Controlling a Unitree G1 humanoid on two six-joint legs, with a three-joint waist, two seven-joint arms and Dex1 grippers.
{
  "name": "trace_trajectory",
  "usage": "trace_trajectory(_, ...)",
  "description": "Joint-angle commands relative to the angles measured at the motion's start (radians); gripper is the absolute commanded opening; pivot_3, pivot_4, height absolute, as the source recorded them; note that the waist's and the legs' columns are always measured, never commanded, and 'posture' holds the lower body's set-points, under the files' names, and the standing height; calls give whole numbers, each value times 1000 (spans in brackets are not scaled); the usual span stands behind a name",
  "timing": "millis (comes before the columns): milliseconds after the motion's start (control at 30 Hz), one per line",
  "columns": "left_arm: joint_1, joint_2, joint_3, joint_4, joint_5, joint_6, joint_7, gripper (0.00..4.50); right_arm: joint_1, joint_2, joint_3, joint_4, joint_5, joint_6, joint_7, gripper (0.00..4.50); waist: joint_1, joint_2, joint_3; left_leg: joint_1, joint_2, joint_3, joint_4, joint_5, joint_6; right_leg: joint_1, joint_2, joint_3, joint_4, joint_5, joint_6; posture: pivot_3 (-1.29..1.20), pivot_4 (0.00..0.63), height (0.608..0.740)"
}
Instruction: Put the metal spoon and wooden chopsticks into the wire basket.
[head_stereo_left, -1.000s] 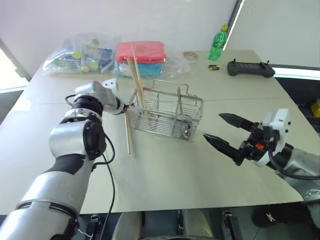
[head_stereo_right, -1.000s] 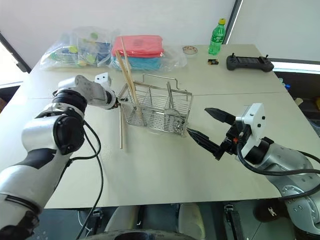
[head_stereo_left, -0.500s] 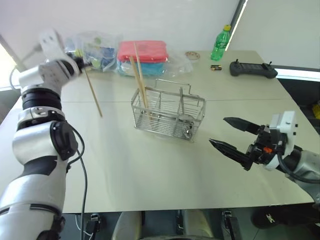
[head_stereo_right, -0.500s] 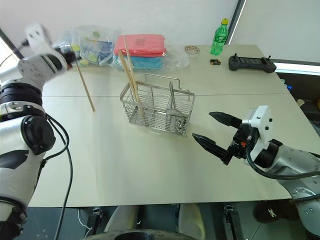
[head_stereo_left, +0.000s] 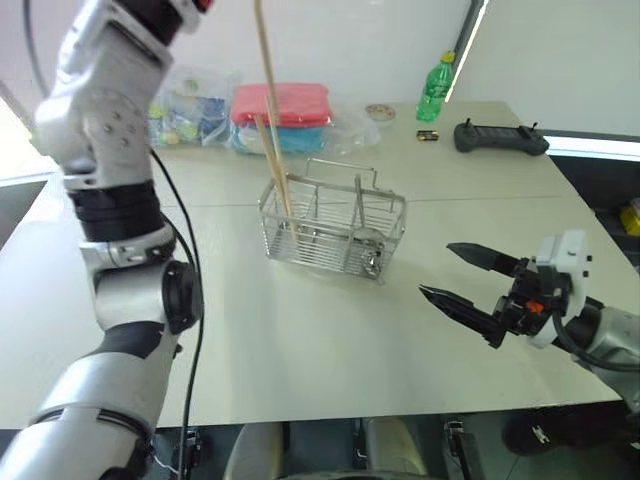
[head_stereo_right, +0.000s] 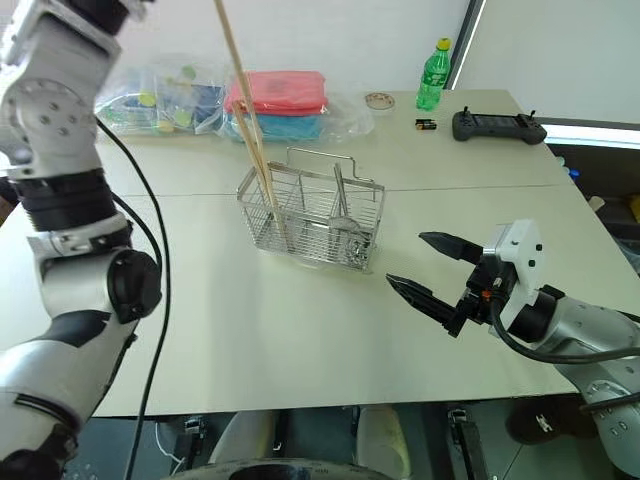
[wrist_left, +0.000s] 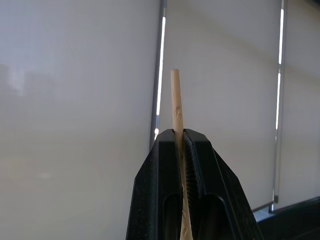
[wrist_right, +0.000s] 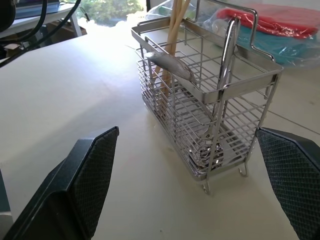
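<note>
The step in hand is judged to be the delivery of the last chopstick: a single wooden chopstick (wrist_left: 176, 107) is pinched between the pressed-together fingers of the left gripper (wrist_left: 181, 145), with a short length of it standing out past the fingertips. In the head views the long shaft of this chopstick is seen hanging down from the raised left arm toward the wire basket (head_stereo_left: 335, 232), its lower end near or among the sticks already there (whether it has entered the compartment cannot be told).

Well below the left gripper, two more wooden chopsticks (wrist_right: 172, 27) lean out of the end compartment of the basket. The metal spoon (wrist_right: 220, 90) stands in the compartment at the basket's other end, the end nearer the right gripper, with its bowl up near the top rim and its handle down in the basket. The basket rests on the pale surface (head_stereo_left: 320, 340).

The right gripper (head_stereo_left: 465, 283) is held with its fingers spread wide and empty, the basket lying just ahead of it and apart from both fingers.

The spoon's part of the task is judged done. The next move calls for the held chopstick's lower tip to be guided into the compartment beside the other sticks, lowered until it is carried by the basket, and only then let go; a release made too high or off to the side could let the stick tip out over the wires.
</note>
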Motion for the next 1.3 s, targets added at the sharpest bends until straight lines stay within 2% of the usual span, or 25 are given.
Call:
trace_trajectory(33, 46, -19, -38, -66, 10, 4, 21, 47, 2, 3, -30, -27, 4, -16, -5, 4500, 2, 0, 0, 0, 0, 0, 0, 0, 0, 0, 0, 0, 0, 0, 0, 0, 150, 692)
trace_trajectory(400, 193, -67, -121, -146, 6, 31, 13, 47, -22, 18, -13, -23, 1, -18, -45, 4500, 3, 0, 0, -1, 0, -1, 1, 0, 1, 0, 0, 0, -1, -1, -2, 0, 150, 692)
trace_trajectory(500, 203, -75, -113, -150, -5, 29, 14, 1102, -33, 19, -9, -18, 4, -14, -53, 4500, 3, 0, 0, -1, 0, -1, 1, 0, 1, 0, 0, 0, -1, -2, -4, 0, 150, 692)
trace_trajectory(600, 208, -78, -106, -172, -18, 25, 11, 2576, -40, 20, -7, -14, 7, -11, -57, 4500, 3, 0, 0, -1, 0, -1, 1, 0, 1, 0, 0, 0, -1, -2, -4, 0, 150, 692)
trace_trajectory(633, 209, -79, -100, -182, -32, 32, 11, 3203, -40, 20, -7, -13, 7, -11, -56, 4500, 3, 0, 0, -1, 0, -1, 1, 0, 1, 0, 0, 0, -1, -2, -4, 0, 150, 692)
trace_trajectory(667, 208, -80, -94, -190, -43, 38, 13, 3577, -40, 19, -7, -11, 7, -11, -55, 4500, 3, 0, 0, -1, 0, -1, 1, 0, 1, 0, 0, 0, -1, -2, -4, 0, 150, 692)
trace_trajectory(833, 161, -53, -26, -198, -146, 118, 40, 3577, -39, 16, -6, -3, 1, -15, -45, 4500, 3, 0, 0, -1, 0, -1, 1, 0, 1, 0, 0, 0, 0, -2, -4, 0, 150, 692)
trace_trajectory(933, 138, 73, 21, -208, -304, 296, -59, 3577, -37, -3, -19, 12, -15, -23, -14, 4500, -4, 0, 1, -1, 0, -1, 1, 0, 1, 0, 1, 0, 0, -2, -4, 0, 150, 692)
trace_trajectory(1000, 174, 215, 8, -240, -323, 334, -195, 3577, -40, -19, -41, 28, -16, -22, 6, 4500, -12, 1, 1, -1, 0, -1, 0, -1, 2, -1, 1, 0, 0, -2, -4, 0, 150, 692)
trace_trajectory(1067, 319, 442, -20, -257, -242, 268, -442, 3577, -43, -41, -71, 56, -23, -25, 39, 4500, -24, 6, -1, -1, 0, -1, -1, -1, 2, -2, 1, 0, 0, -3, -4, 0, 150, 692)
trace_trajectory(1133, 482, 627, -61, -239, -132, 155, -639, 3577, -44, -54, -87, 80, -33, -29, 63, 4500, -28, 9, -1, 1, 0, 2, -2, -2, 4, -2, 1, 3, 1, -5, -7, 0, 150, 692)
trace_trajectory(1233, 745, 827, -73, -209, -37, 23, -892, 3577, -40, -58, -85, 96, -52, -37, 86, 4500, -21, 9, -1, 0, 2, 2, -2, -2, 5, -4, 2, 2, 2, -7, -11, 0, 150, 692)
trace_trajectory(1300, 857, 884, -64, -200, -12, -5, -951, 3577, -39, -56, -83, 100, -61, -40, 97, 4500, -8, 7, 0, -2, 3, 2, -2, -2, 4, -6, 2, 2, 1, -7, -12, 0, 150, 692)
